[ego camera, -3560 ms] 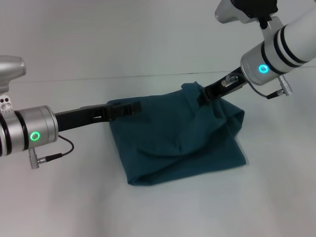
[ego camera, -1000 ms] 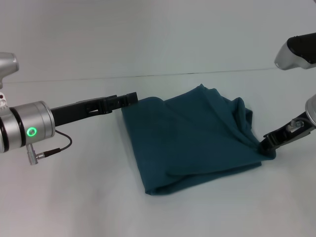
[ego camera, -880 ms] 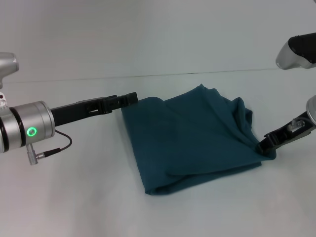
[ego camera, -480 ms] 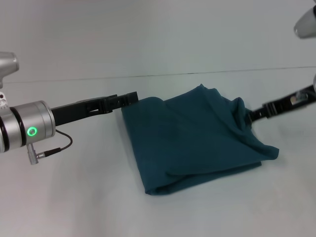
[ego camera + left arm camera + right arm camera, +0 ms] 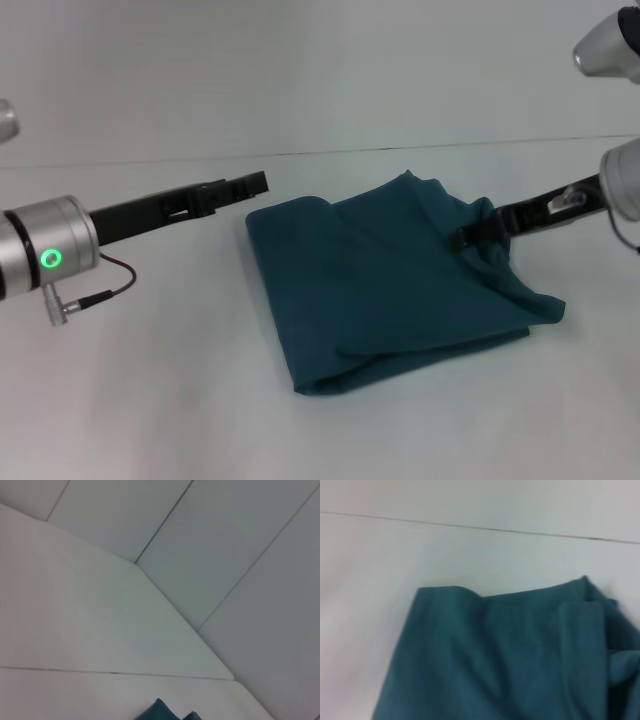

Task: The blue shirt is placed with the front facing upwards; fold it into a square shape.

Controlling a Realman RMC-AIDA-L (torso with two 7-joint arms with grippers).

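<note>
Blue shirt (image 5: 390, 280), already folded into a rough, uneven rectangle, lying at the centre of the white tabletop (image 5: 150, 400); no lettering shows on the exposed face. The near and left edges lie fairly flat, while the right side is bunched into loose ridges and a small flap trails past the near right corner. Right gripper (image 5: 468, 238) reaches in over this rumpled right edge; it is not pinching cloth, though whether its fingers are apart cannot be told. Left gripper (image 5: 255, 184) hovers just beyond the far left corner, apart from the fabric, and its finger state is likewise unclear. Judged handling: light, limp knit cotton that drapes, wrinkles and slides on the smooth surface, offering no stiffness. Best taken by pinching all layers at a corner or hem edge, here the bunched right corner, then drawing it taut to flatten.
</note>
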